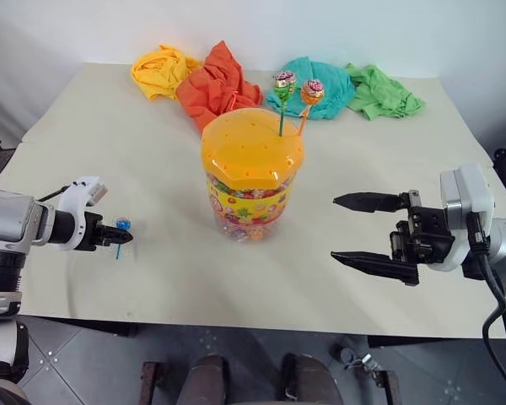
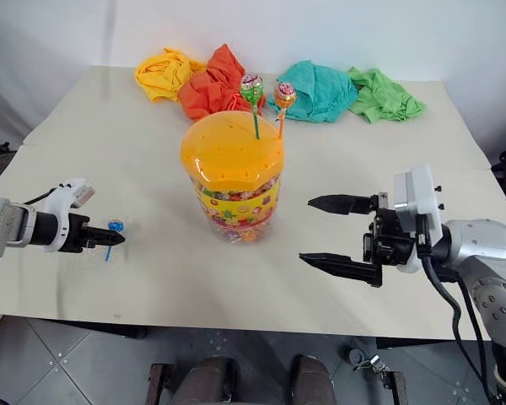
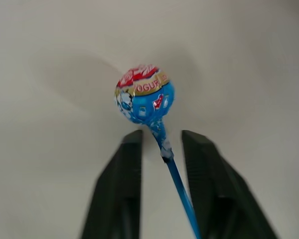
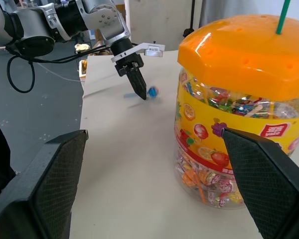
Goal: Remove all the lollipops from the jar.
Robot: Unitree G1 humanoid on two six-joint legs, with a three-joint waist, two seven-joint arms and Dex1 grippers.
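The jar (image 1: 251,198) stands mid-table, a clear tub with an orange holed lid (image 1: 251,148). Two lollipops stick up from the lid's far side: a green-sticked one (image 1: 284,82) and an orange one (image 1: 312,91). A blue lollipop (image 3: 144,97) is at the table's left, its blue stick running between my left gripper's (image 1: 126,238) parted fingers (image 3: 122,169); neither finger presses on the stick. My right gripper (image 1: 335,228) hovers to the right of the jar, wide open and empty, pointing towards it.
Crumpled cloths lie along the table's (image 1: 152,278) far edge: yellow (image 1: 162,72), orange (image 1: 217,84), teal (image 1: 320,84) and green (image 1: 384,93). The table's front edge lies well nearer to me than both grippers.
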